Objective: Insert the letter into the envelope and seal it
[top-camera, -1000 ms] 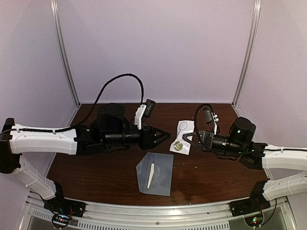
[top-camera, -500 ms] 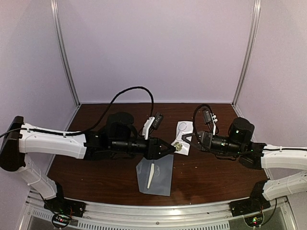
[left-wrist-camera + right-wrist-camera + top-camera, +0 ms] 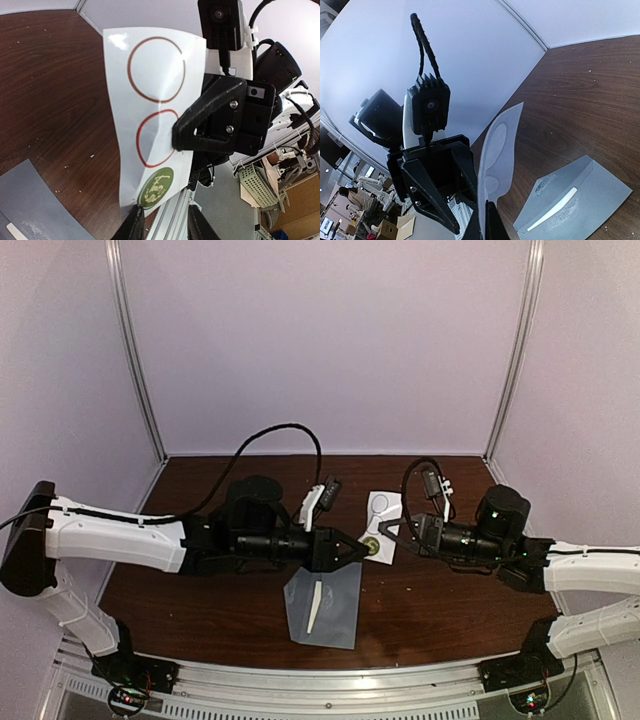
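Observation:
The grey-blue envelope [image 3: 338, 612] lies flat at the front middle of the table with a white strip [image 3: 314, 606] on it; it also shows in the right wrist view [image 3: 590, 190]. No separate letter shows. My right gripper [image 3: 384, 530] is shut on a white sticker sheet [image 3: 383, 508], holding it raised on edge [image 3: 495, 150]. The sheet [image 3: 155, 65] has two empty red circles and one round green sticker [image 3: 156, 186]. My left gripper [image 3: 357, 549] is open, with its fingertips [image 3: 133, 226] at the sheet's lower edge beside the green sticker.
The dark wooden table [image 3: 440, 600] carries small crumbs. Both arms meet at the table's middle, just behind the envelope. An aluminium rail [image 3: 330, 680] runs along the front edge. Lilac walls close in the back and sides.
My left arm has reached to the right, bringing its open fingers up to the sticker sheet. My right gripper has kept hold of the sheet and barely moved.

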Robot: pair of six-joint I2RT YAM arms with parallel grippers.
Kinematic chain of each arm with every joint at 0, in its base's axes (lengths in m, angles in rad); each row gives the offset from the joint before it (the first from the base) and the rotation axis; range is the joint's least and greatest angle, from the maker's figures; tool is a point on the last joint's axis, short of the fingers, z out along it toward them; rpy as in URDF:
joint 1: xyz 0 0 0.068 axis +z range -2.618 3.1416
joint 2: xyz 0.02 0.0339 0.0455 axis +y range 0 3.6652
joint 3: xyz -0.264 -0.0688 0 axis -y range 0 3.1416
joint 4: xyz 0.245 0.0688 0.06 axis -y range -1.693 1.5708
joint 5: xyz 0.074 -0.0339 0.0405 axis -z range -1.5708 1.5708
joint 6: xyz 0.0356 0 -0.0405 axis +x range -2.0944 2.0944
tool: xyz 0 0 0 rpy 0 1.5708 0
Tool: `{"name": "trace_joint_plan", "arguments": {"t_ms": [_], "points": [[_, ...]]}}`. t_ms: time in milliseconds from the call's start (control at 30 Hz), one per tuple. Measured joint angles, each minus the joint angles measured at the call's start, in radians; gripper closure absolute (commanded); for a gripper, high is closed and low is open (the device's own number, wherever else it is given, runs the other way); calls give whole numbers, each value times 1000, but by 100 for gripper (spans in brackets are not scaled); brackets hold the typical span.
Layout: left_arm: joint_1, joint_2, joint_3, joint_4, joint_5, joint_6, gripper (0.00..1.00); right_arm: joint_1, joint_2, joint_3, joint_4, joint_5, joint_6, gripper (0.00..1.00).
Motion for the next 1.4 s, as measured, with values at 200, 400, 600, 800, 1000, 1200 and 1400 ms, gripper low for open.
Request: {"name": "trace_joint_plan", "arguments": {"t_ms": [200, 400, 600, 800, 1000, 1200, 1400], "points": [[0, 18, 0, 6, -3, -14, 69, 0, 1, 0, 0, -4, 3, 100], [0, 21, 0, 9, -11, -23, 69, 0, 1, 0, 1, -8, 3, 100], [0, 29, 0, 25, -12, -31, 71, 0, 1, 0, 12, -21, 5, 100], [0, 34, 0, 54, -11, -42, 74, 0, 1, 0, 19, -26, 6, 100], [0, 34, 0, 65, -11, -53, 77, 0, 1, 0, 23, -26, 7, 100], [0, 34, 0, 68, -13, -60, 84, 0, 1, 0, 23, -26, 7, 100], [0, 34, 0, 76, -19, -65, 84, 0, 1, 0, 23, -26, 7, 100]]}}
